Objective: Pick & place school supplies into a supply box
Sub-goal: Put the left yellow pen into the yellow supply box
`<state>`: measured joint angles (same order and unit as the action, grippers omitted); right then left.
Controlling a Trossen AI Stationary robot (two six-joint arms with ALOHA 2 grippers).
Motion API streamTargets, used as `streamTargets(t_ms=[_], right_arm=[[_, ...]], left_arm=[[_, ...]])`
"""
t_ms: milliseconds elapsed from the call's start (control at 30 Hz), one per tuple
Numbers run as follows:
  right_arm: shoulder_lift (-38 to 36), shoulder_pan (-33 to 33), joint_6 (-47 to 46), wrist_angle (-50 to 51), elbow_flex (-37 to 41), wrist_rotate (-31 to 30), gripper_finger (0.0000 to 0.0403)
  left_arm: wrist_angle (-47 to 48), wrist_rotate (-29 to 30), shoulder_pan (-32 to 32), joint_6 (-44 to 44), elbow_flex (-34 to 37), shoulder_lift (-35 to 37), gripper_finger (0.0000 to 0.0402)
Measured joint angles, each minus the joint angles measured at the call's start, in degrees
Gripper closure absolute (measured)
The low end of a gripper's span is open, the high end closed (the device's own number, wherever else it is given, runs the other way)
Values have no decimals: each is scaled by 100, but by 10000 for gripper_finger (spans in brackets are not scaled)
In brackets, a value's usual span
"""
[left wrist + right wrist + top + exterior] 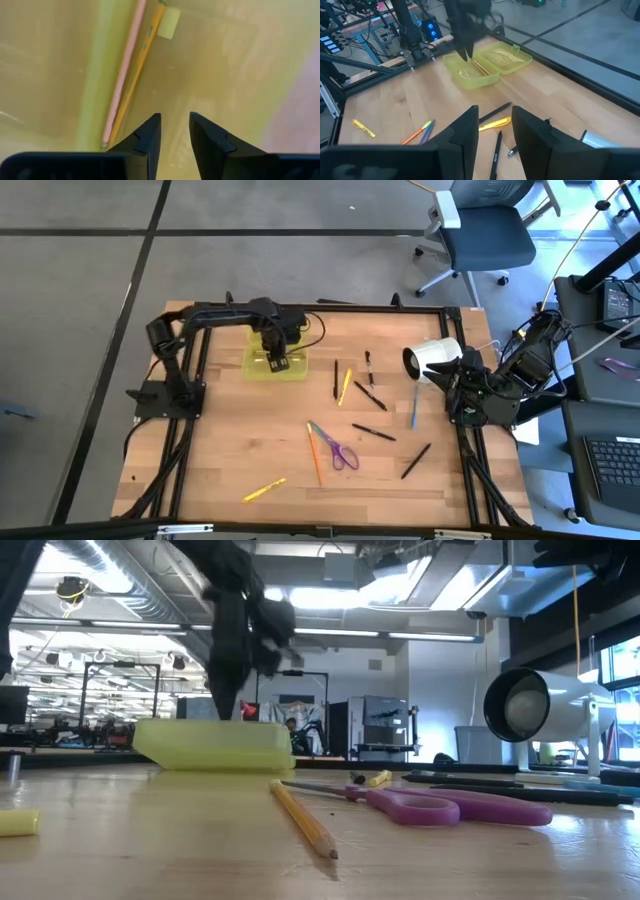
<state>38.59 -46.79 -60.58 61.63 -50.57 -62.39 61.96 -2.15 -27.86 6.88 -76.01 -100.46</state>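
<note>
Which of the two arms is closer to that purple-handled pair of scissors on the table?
The right tool looks somewhat farther: it waits by the table's right edge, beside the white cylinder. The left tool hangs over the yellow-green supply box, nearer to the scissors.

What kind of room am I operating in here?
Likely a robotics lab or workshop: exposed ceiling ducts, equipment racks behind the table, an office chair and a keyboard alongside.
</note>
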Motion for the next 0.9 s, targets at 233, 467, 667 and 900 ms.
streamTargets(t_ms=[233, 467, 667, 900], right_arm=[[0, 0, 105, 21, 0, 48, 281], [2, 1, 102, 76, 0, 25, 281], [60, 1, -15, -66, 25, -329, 281], [239, 1, 102, -464, 326, -218, 281]], left_arm=[[229, -132, 563, -733, 0, 1521, 309], [-21, -198, 2527, -2009, -2, 2244, 314], [-968, 315, 4123, -3777, -1, 2158, 320], [-1909, 1249, 5113, -4293, -2, 1884, 314]])
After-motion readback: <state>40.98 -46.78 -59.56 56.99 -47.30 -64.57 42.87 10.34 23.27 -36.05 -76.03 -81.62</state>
